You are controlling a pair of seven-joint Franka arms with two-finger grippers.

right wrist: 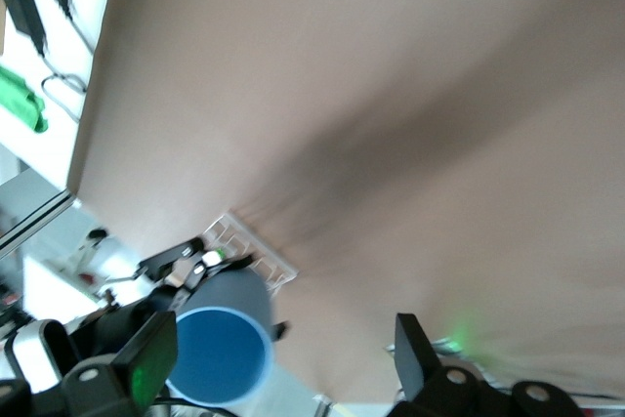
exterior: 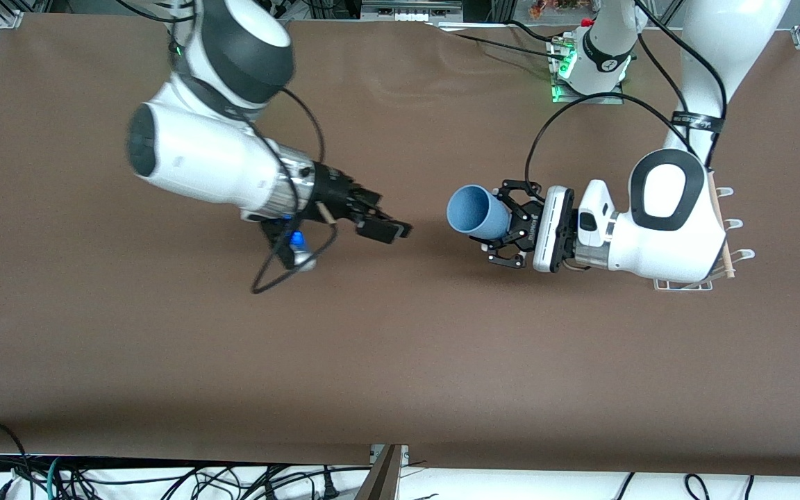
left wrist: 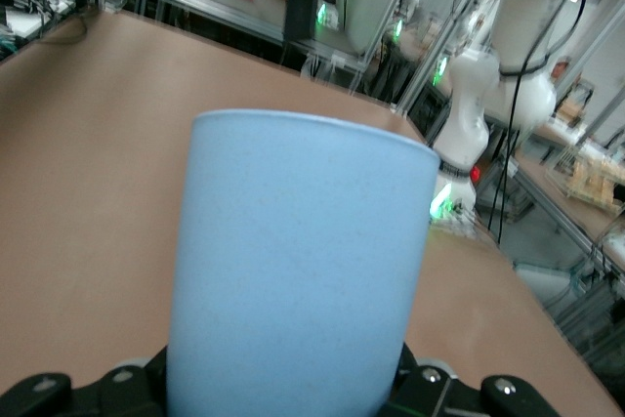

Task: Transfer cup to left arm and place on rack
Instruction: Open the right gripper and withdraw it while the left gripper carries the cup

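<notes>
The light-blue cup (exterior: 476, 210) is held on its side over the middle of the table, its open mouth toward the right gripper. My left gripper (exterior: 502, 223) is shut on its base end. In the left wrist view the cup (left wrist: 298, 261) fills the middle, with my left gripper (left wrist: 288, 393) round its bottom. My right gripper (exterior: 385, 222) is open and empty, a short gap from the cup's mouth. In the right wrist view the right gripper (right wrist: 283, 358) stands open with the cup (right wrist: 220, 354) farther off. The white wire rack (exterior: 733, 223) sits under the left arm, mostly hidden, and also shows in the right wrist view (right wrist: 249, 246).
A pale wooden dowel (exterior: 721, 229) lies across the rack. The left arm's base (exterior: 584, 73) with a green light stands at the table's back edge. A black cable (exterior: 282, 267) loops down from the right wrist. Brown table surface (exterior: 400, 361) spreads toward the front camera.
</notes>
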